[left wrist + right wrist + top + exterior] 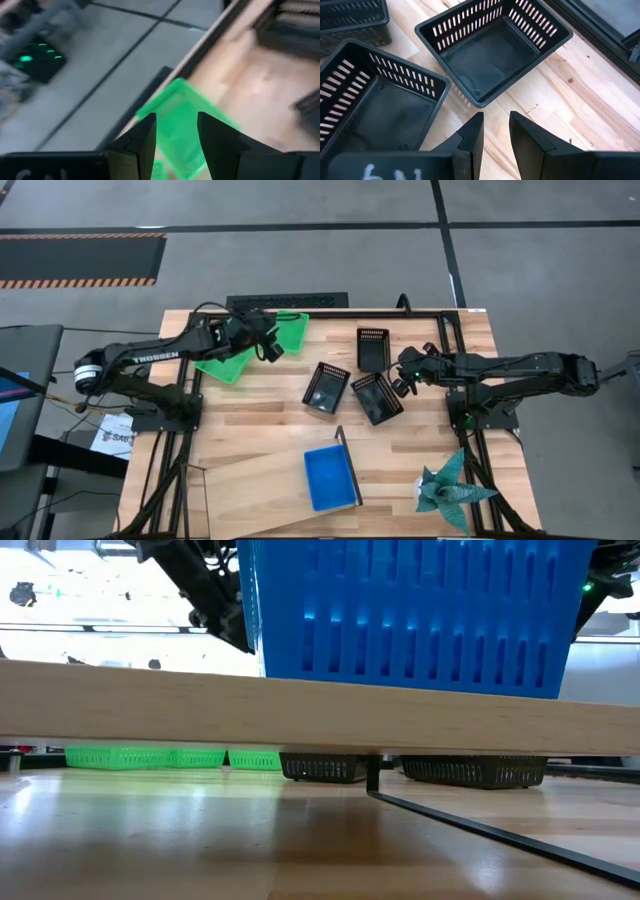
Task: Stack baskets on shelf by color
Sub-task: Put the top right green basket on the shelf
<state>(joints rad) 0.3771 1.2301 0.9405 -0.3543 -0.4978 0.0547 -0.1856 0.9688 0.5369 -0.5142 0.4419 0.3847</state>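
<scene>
Two green baskets (pixel 232 364) (pixel 290 330) lie at the table's far left, seen low in the low view (pixel 170 757). My left gripper (pixel 268 345) hovers open over them, and the green basket (pixel 180 107) shows between and beyond its fingers (pixel 175 120). Three black baskets (pixel 372 348) (pixel 326 388) (pixel 377 397) sit mid-table. My right gripper (pixel 405 380) is open, low over bare wood between two black baskets (pixel 492 47) (pixel 370 100). A blue basket (pixel 330 478) stands on the shelf (pixel 255 480) beside its black upright (pixel 347 463).
A teal potted plant (pixel 450 485) sits at the near right. The shelf plank (pixel 300 710) with the blue basket (pixel 410 610) fills the front of the low view. A black frame (pixel 440 315) runs along the table's far and right sides.
</scene>
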